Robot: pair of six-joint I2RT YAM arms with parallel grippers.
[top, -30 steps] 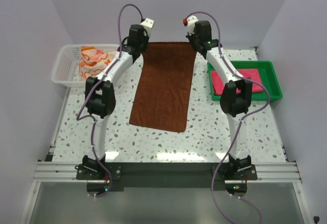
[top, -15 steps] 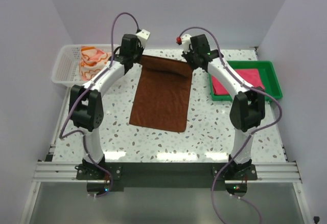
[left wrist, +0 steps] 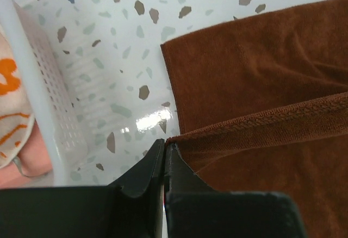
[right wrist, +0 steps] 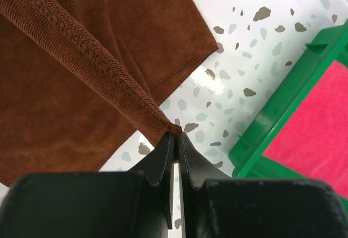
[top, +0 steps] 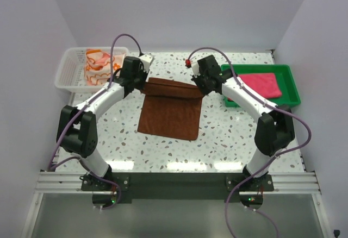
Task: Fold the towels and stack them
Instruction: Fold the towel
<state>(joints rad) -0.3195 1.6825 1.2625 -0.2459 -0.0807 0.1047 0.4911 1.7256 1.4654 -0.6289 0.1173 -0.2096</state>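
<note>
The dark brown towel [top: 169, 113] lies at the table's centre, its long axis running 12 to 6 o'clock, with the far end doubled over toward 6. The left gripper [left wrist: 164, 146] is pinched closed on the hem's 9 o'clock corner. The right gripper [right wrist: 175, 136] is clamped on its 3 o'clock corner. A hot pink towel [top: 262, 83] lies in the green tray [top: 294, 94] at 2 o'clock.

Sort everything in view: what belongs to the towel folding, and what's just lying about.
Belongs to the job:
brown towel, pinched at two corners by the left hand and right hand
pink towel
orange flowered towel

Just lying about, as containers:
green tray, holding the pink one
white basket, holding the flowered one
</note>
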